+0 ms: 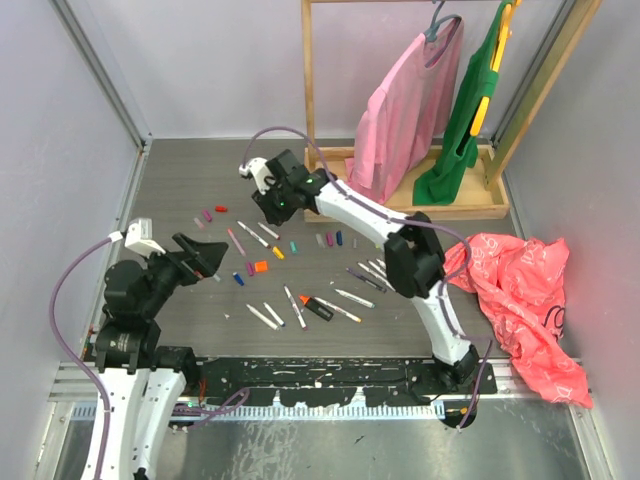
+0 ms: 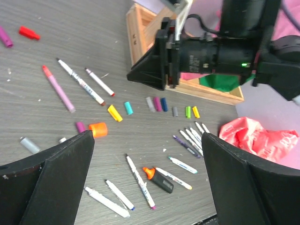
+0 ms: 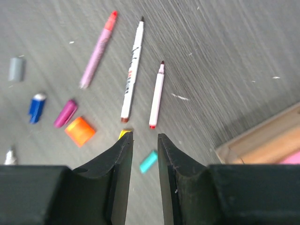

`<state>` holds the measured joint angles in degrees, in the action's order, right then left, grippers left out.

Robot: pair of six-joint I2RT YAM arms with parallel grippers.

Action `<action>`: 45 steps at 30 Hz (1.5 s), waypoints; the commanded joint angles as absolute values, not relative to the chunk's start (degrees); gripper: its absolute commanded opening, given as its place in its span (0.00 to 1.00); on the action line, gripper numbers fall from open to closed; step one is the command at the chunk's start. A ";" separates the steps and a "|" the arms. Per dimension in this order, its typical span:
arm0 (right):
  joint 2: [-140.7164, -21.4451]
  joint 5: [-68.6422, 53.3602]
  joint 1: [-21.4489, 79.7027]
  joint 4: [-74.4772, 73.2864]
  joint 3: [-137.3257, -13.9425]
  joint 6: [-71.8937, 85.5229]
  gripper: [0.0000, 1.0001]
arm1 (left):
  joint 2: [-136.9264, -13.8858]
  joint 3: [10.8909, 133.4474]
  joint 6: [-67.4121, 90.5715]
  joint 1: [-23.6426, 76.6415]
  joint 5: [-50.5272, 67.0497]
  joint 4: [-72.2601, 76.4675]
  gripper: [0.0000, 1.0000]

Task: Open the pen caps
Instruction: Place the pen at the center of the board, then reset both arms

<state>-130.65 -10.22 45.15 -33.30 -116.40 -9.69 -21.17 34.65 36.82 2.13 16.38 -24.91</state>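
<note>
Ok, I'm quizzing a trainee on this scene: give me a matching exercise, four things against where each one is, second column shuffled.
Things:
A. orange cap
B. pink shirt
C. red bag
D. chunky marker

Places:
1. crumpled at the far right
2. beside a purple cap
3. hanging on the rack
4. among thin pens, front centre

Pairs: A-2, B-3, C-1, D-4.
</note>
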 commanded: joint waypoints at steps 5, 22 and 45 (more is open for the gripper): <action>-103.42 -9.54 45.42 -38.18 -100.02 -23.67 0.34 | -25.06 38.86 36.80 1.93 24.42 -18.89 0.98; -59.94 -1.78 28.13 -31.50 -82.52 -17.61 1.00 | -41.27 65.66 35.78 1.89 31.53 -24.68 0.98; -55.83 9.10 28.13 -37.68 -102.03 -11.99 1.00 | -48.66 89.72 33.77 2.07 35.24 -31.87 0.98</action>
<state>-57.17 6.81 28.03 -38.98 -102.78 -10.33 -48.56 89.73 33.80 2.13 33.08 -32.58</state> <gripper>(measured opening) 0.999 0.983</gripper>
